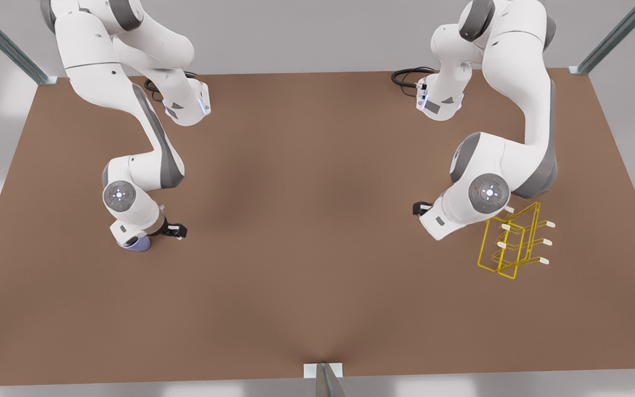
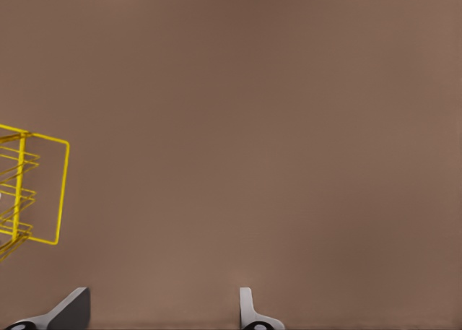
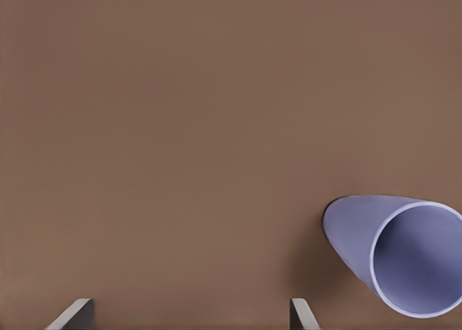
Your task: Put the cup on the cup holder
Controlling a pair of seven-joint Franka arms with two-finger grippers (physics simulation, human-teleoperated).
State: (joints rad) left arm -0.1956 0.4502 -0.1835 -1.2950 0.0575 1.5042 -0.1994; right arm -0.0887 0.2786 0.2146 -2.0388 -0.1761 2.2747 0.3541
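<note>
The lavender-blue cup [image 3: 397, 254] rests on the brown table, its open mouth turned toward the right wrist camera. My right gripper [image 3: 189, 317] is open above the table, and the cup lies off to one side of its fingers [image 3: 303, 315], not between them. In the front view the cup [image 1: 136, 244] peeks out under that gripper [image 1: 129, 234] at the front view's left. The yellow wire cup holder [image 1: 510, 242] stands at the front view's right. My left gripper [image 2: 162, 315] hovers open beside the cup holder [image 2: 32, 193], holding nothing; in the front view it [image 1: 436, 220] hangs just left of the holder.
The brown table [image 1: 306, 231] spreads wide between the two arms. Both arm bases and black cables [image 1: 408, 76] sit at the far edge. Metal frame posts [image 1: 326, 380] mark the table's edges and corners.
</note>
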